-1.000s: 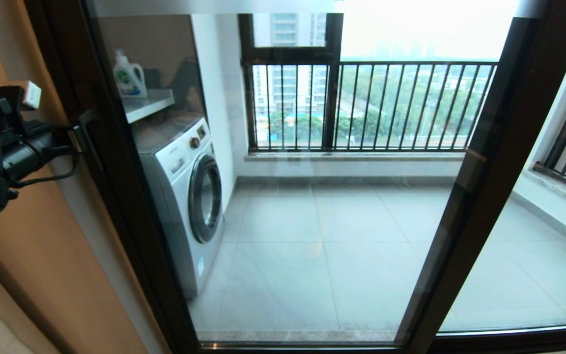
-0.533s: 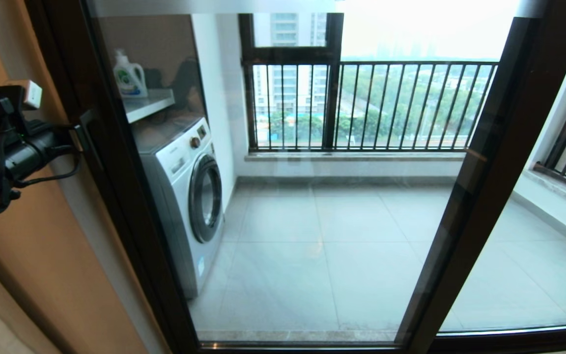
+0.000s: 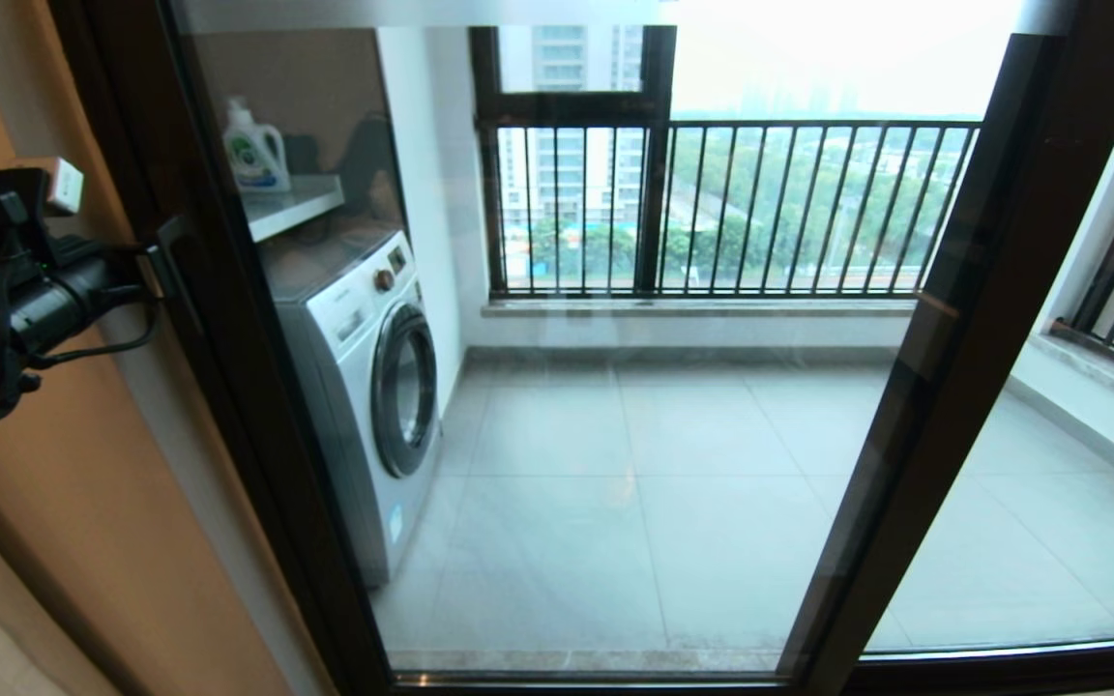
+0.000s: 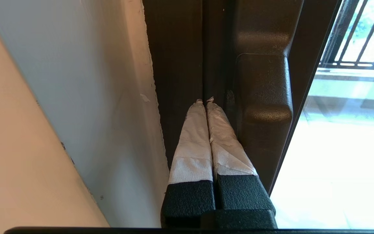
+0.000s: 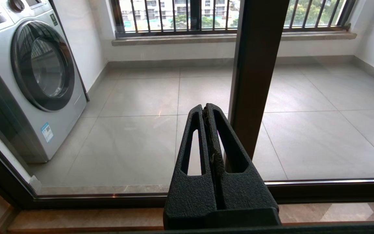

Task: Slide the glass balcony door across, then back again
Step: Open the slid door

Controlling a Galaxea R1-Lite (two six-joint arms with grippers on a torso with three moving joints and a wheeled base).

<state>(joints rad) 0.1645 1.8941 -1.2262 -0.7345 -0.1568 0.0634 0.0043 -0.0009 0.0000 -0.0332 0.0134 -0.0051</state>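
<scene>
Over on the left side of the head view, the left pincer (image 4: 205,101) is sitting clenched, its two paper-wrapped fingers (image 4: 193,139) pressed flat together with nothing between them. The tips are poking into the dark groove right beside the small dark handle (image 4: 263,97) on the stile of the glass balcony door (image 3: 615,387), just next to the handle rather than around it. The left arm (image 3: 6,290) is reaching in roughly level from the left edge, with a black cable looping under the wrist, and the cream wall (image 4: 76,97) is running alongside it.

The door itself is standing across the opening, its handled stile hard up against the wall on the left and its other dark brown stile (image 3: 944,387) slanting down on the right, overlapping the second glass panel (image 3: 1050,503) there.

The right pincer (image 5: 207,112) is hanging low in front of the glass, also clenched and empty, pointing at the balcony floor (image 5: 135,136) near that right stile; it isn't showing in the head view at all.

Through the glass, a white front-loading washing machine (image 3: 373,387) is sitting on the left with a small blue sticker (image 5: 47,131) low on its front, too tiny to read. A shelf (image 3: 291,208) above it is carrying a white detergent bottle (image 3: 252,150) with a green and blue label I can't make out. Beyond is the window with black railing bars (image 3: 731,208).
</scene>
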